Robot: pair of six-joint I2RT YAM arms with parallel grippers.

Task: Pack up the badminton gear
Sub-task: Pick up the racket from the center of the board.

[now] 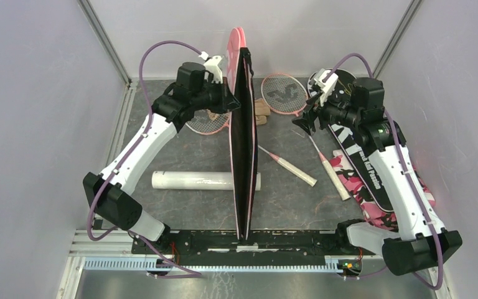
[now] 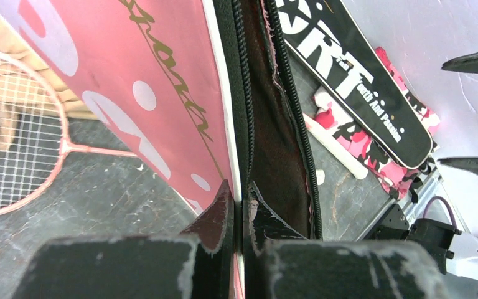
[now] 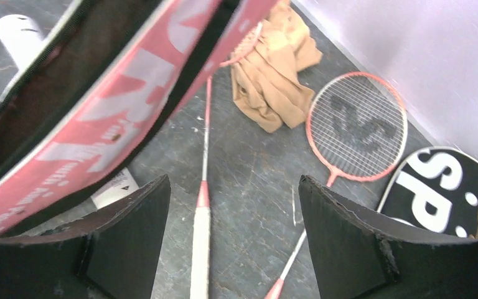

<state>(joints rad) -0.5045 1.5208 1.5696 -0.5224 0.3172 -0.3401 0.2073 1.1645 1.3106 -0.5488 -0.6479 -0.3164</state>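
Two grippers to log. Your left gripper [image 2: 243, 208] is clamped tight on the rim of the pink cover [image 1: 241, 143]. That cover hangs from your left gripper over the middle of the table [image 1: 180, 212], head end toward the far wall. It gapes along the zip: glossy pink outside with pale dots, dark lining, black toothed zip round the rim.

Your right gripper [image 3: 233, 240] hangs just right of the cover, jaws wide apart, nothing between them. Below it on the table lies the first racket [image 3: 203, 187], a thin pink shaft with a white grip and its head showing to the left of the cover. The second racket [image 3: 356, 128] lies beside it, with an oval pink frame and a white string mesh.

The white tube [image 1: 187, 180], a smooth cylinder, crosses under the cover's lower edge; contact is probably there, hard to tell. The black cover [image 1: 356, 149], with white lettering, lies flat at right on the pink camouflage cloth [image 1: 362, 190]. A crumpled tan cloth [image 3: 274, 78] lies near the racket heads.
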